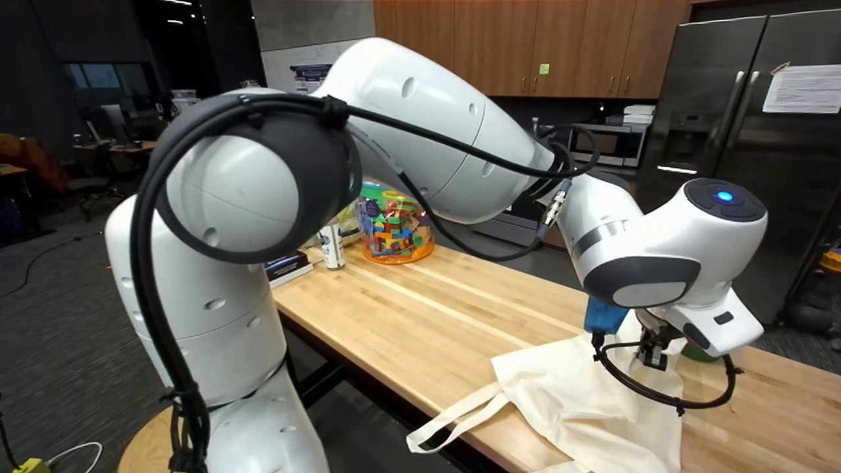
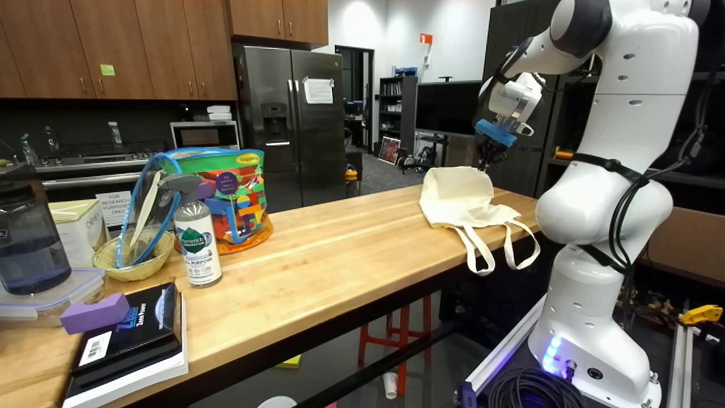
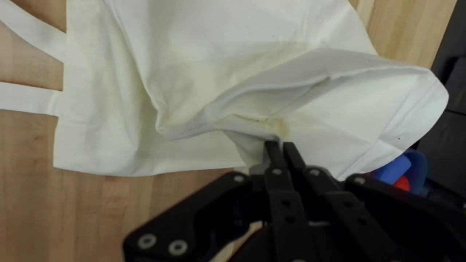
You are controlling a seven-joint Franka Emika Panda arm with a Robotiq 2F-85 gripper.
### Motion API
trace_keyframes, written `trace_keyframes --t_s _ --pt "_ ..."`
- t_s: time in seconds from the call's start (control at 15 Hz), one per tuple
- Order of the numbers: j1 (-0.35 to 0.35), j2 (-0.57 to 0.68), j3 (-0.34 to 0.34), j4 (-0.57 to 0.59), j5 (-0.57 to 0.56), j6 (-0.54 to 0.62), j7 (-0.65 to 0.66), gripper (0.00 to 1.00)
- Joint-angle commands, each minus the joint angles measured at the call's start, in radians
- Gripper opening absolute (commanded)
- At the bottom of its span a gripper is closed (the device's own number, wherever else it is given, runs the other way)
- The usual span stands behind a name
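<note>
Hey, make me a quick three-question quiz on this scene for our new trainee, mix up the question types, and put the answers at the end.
1. Fill the gap: the end effector is closed on a ____.
2. True or false: the spray bottle stands upright on the table.
3. Where does the loose purple block sit? A: under the table; B: on the black box; C: on top of the spray bottle.

Key: 1. cream cloth bag; 2. true; 3. B.
</note>
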Motion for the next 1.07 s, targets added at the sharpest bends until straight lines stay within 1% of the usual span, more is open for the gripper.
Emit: trace_keyframes --t_s 0.0,0.2,0.47,0.73,1.0 --pt "-0.034 -0.065 -0.026 -0.052 -0.015 0.032 0.041 0.01" --pt "-0.05 -0.076 -0.035 -0.035 -0.032 0.023 0.068 0.01" --pt "-0.031 -0.083 -0.004 0.05 -0.061 -0.025 0.116 0.01" --pt "0.029 -0.056 0.066 0.229 -0.078 -0.133 0.196 0.01" --pt "0.108 0.0 0.141 0.422 -0.089 -0.238 0.255 0.01"
